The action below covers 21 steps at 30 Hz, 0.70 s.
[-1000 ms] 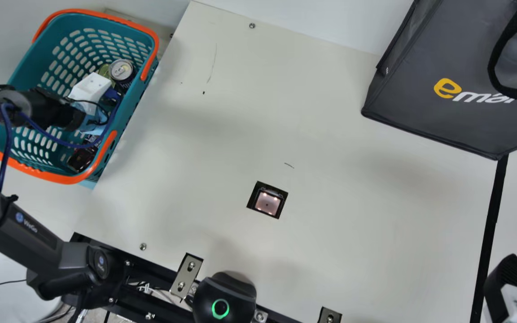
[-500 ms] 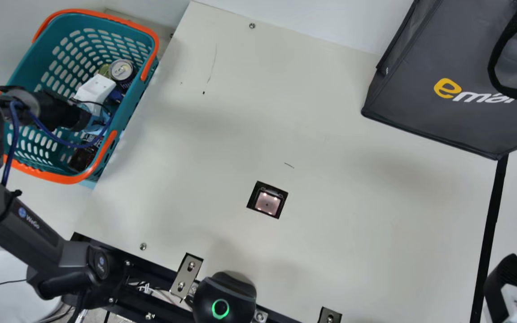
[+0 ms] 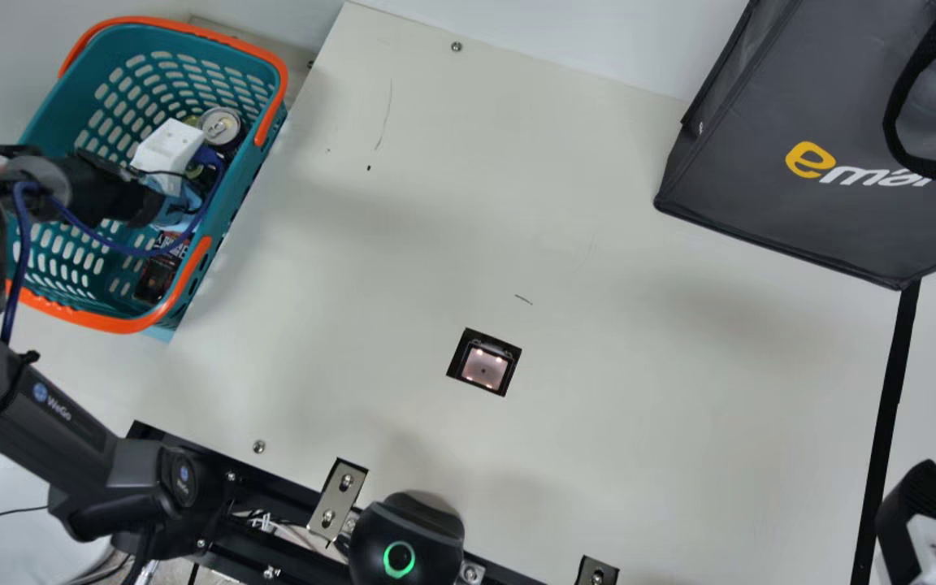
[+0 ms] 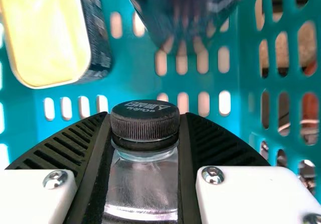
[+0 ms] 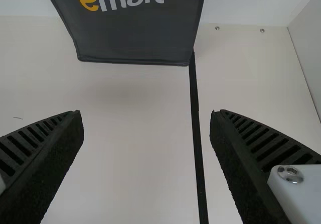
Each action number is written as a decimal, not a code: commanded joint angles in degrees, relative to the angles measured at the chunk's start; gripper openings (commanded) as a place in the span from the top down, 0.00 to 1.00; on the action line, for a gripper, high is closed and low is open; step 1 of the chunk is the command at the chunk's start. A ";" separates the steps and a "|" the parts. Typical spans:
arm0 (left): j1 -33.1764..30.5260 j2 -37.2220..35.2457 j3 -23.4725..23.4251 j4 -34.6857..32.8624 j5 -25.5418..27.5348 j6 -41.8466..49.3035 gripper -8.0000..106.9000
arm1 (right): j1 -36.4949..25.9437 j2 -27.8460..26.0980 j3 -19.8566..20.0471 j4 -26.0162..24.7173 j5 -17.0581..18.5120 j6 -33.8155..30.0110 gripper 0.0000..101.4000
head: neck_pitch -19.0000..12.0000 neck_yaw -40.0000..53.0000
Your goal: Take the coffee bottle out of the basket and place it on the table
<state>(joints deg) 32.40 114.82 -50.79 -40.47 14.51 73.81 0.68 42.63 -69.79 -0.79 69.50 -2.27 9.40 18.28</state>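
- Main view: looks steeply down from the neck over the flat cream table (image 3: 639, 422), the widest and most distant look, with the table turned aslant.
- Left wrist view: faces down into the teal perforated plastic basket (image 3: 62, 122), very close to the clear, black-capped coffee bottle (image 4: 143, 184).
- Right wrist view: slants across the table towards the dark grey fabric bag (image 3: 760, 154).
- Shared: basket by main and left wrist; bag and table by main and right wrist.

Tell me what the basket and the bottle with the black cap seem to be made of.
The basket looks like smooth moulded plastic, going by its even colour and slotted walls. The bottle is clear and shiny, so glass or plastic; its cap looks like matt plastic, finely ribbed.
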 commanded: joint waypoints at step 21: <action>4.67 -15.31 -3.60 12.10 11.66 -18.70 0.84 | 0.00 0.00 0.00 0.00 0.00 0.00 0.10 | -1.48 0.14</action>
<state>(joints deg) 36.91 100.25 -54.26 -28.52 25.42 55.63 0.68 42.63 -69.79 -0.79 69.50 -2.27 9.40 18.28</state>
